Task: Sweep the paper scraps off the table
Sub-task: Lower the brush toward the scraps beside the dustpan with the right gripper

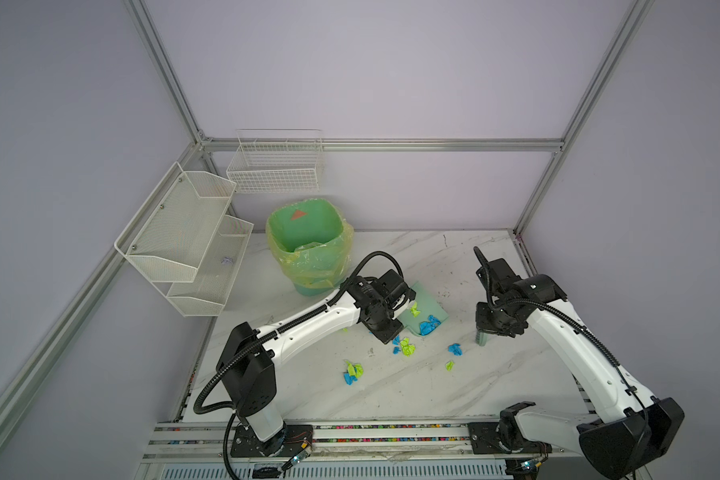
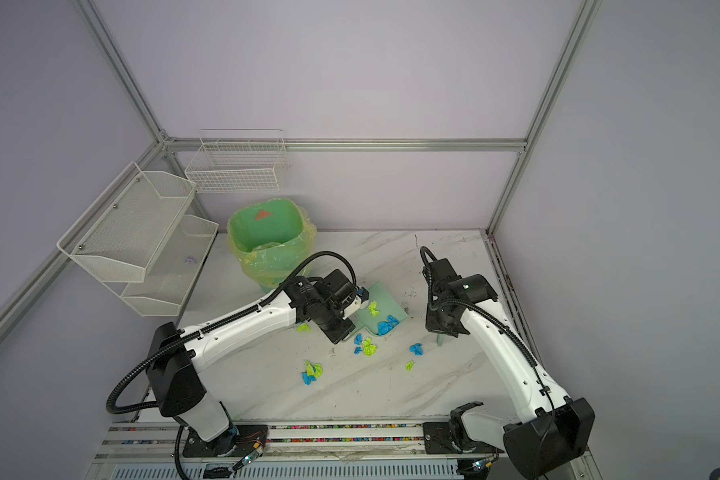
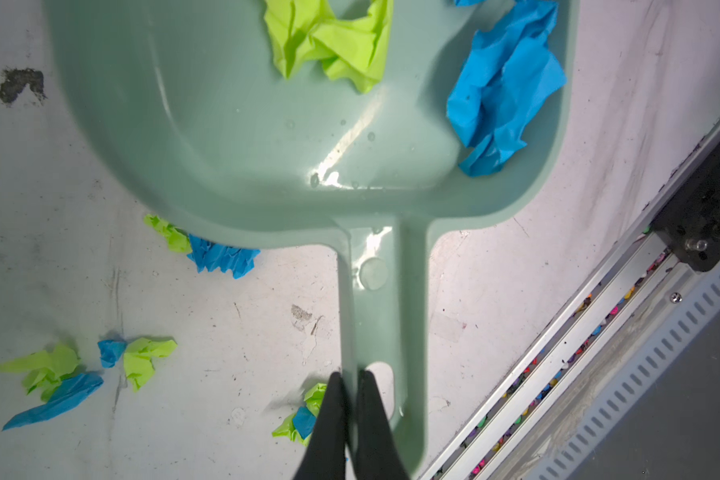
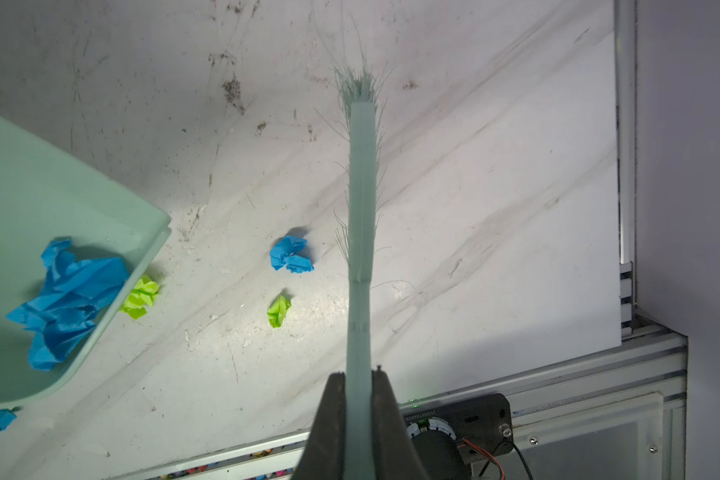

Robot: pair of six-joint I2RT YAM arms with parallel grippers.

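The paper scraps (image 1: 406, 347) are split between two spots. Most are loose on the white marble-look worktop (image 1: 391, 390), roughly in the middle:

- a blue and yellow-green bunch (image 2: 366, 346) just in front of the dustpan
- another mixed bunch (image 1: 353, 371) nearer the front edge
- a lone blue wad (image 1: 454, 349) with a small yellow-green one (image 1: 449, 365) near it
- a tiny yellow-green bit (image 2: 303, 327) right by the left arm

A few are already in the pale green dustpan (image 1: 427, 297): a yellow-green one (image 3: 329, 41) and a bigger blue crumple (image 3: 504, 91) up against the side wall.

The left jaws are pinched tight on the edge of the dustpan's handle (image 3: 385, 316), near its end. I honestly can't tell if the pan sits flat on the worktop or is lifted a bit.

The right jaws are clamped on the handle of a pale green brush (image 4: 362, 187). Its bristle end points down toward the worktop, to the right of that lone blue wad, close but not touching.

Behind the dustpan there's a green bin (image 1: 308, 270) with a yellowish bag in it. A white mesh rack (image 1: 184, 237) and a wire basket (image 1: 275, 166) hang on the walls.
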